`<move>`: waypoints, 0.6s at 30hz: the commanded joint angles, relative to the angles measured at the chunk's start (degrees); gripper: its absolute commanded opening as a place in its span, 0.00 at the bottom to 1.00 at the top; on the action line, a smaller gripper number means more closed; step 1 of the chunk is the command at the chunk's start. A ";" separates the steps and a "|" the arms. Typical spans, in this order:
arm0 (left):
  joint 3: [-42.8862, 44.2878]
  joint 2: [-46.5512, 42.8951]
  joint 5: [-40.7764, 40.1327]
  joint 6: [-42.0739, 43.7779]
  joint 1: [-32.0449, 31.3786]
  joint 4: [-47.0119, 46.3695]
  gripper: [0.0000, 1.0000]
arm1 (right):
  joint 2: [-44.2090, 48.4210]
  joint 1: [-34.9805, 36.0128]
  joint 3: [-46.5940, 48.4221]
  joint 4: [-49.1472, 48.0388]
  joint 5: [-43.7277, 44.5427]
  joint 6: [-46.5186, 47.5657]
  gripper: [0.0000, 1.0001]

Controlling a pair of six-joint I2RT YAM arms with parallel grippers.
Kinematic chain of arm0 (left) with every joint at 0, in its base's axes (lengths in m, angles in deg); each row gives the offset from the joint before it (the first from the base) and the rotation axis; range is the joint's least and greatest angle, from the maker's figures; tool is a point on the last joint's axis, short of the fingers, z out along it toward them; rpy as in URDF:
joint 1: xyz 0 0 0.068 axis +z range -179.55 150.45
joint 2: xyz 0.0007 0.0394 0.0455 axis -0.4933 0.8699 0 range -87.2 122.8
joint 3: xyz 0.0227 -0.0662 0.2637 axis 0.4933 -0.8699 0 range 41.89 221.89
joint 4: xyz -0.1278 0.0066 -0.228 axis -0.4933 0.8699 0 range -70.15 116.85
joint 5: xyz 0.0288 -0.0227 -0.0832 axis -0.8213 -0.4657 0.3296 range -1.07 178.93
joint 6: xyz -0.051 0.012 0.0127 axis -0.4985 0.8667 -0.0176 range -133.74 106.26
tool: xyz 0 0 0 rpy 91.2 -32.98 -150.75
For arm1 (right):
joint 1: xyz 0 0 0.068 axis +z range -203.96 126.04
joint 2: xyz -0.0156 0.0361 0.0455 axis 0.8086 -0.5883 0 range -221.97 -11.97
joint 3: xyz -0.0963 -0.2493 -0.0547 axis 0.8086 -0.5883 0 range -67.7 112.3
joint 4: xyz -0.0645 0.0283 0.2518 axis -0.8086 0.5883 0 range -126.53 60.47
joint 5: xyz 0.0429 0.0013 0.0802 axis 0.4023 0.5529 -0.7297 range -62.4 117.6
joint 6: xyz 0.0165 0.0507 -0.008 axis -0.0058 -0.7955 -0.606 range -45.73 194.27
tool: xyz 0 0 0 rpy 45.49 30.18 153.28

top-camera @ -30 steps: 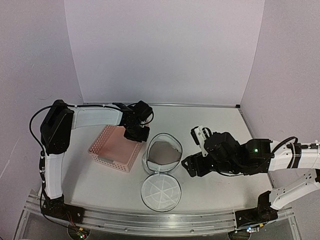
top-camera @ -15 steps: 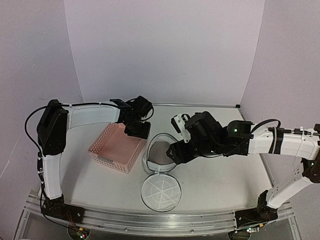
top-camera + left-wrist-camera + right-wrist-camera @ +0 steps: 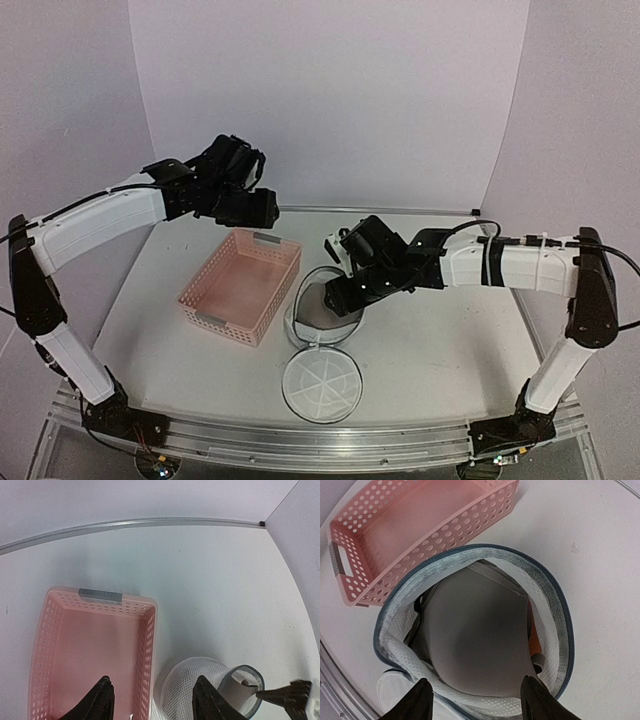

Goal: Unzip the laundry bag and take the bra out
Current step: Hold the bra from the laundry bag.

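Observation:
The laundry bag [image 3: 300,318] stands unzipped on the table, its mouth facing up, with its round mesh lid [image 3: 322,385] lying flat in front of it. Inside it lies the bra [image 3: 480,640], a grey-tan padded cup with an orange edge [image 3: 533,636] and a dark strap. My right gripper [image 3: 475,695] hangs open just above the bag's mouth [image 3: 555,610], its jaws either side of the cup and touching nothing. My left gripper [image 3: 152,700] is open and empty, raised high over the far end of the basket, away from the bag [image 3: 200,680].
A pink lattice basket [image 3: 197,300] sits empty just left of the bag, almost touching it [image 3: 100,595] [image 3: 350,575]. White walls close the back and both sides, with a metal strip [image 3: 150,522] along the table's far edge.
My left gripper opened, left the bag's rim and rose towards the back left. My right arm swung left from beside the bag to above its mouth, jaws narrowing a little.

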 commanded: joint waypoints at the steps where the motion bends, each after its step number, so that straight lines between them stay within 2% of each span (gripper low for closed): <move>1: -4.14 -6.04 -1.73 -0.86 0.10 0.30 0.55 | -2.56 -1.83 3.75 -0.70 -0.13 2.04 0.61; 9: -11.54 -12.20 -2.53 -3.07 0.10 0.22 0.55 | -7.43 -3.31 5.57 -0.70 -2.70 3.13 0.60; 15: -13.54 -13.71 -3.32 -3.40 0.10 0.22 0.55 | -9.27 -3.55 5.51 -0.85 -7.49 2.97 0.60; 18: -13.93 -13.77 -3.36 -3.48 0.10 0.22 0.56 | -9.44 -3.58 4.95 -1.32 -9.78 2.74 0.55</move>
